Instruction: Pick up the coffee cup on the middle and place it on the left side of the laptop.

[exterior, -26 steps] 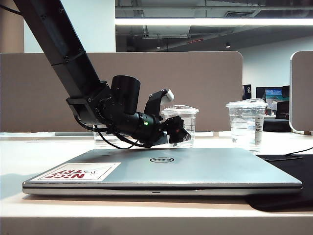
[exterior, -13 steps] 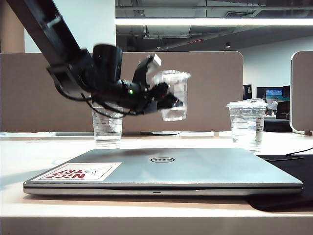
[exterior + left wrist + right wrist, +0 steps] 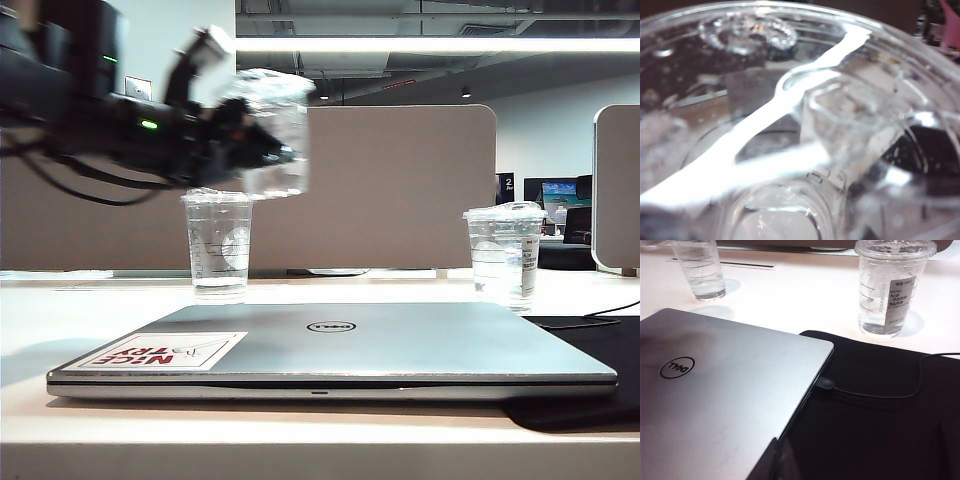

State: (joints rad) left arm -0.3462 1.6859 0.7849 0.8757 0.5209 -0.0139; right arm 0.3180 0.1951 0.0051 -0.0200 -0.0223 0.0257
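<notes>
The coffee cup, squat and clear with a domed lid, hangs blurred and tilted high in the air at upper left, above the slim cup. My left gripper is shut on its wall. The cup fills the left wrist view and hides the fingers. The silver Dell laptop lies closed at the table's front, "NICE TRY" sticker at its left corner. In the right wrist view only a dark sliver of my right gripper shows over the laptop: the tips of its shut jaws.
A taller slim clear cup stands behind the laptop's left part, directly below the held cup. A labelled clear cup stands at back right. A black mat with a cable lies right of the laptop. Beige partitions close the back.
The left arm has lifted the coffee cup off the table behind the laptop and carried it up and to the left, over the slim cup. Nothing else moved.
</notes>
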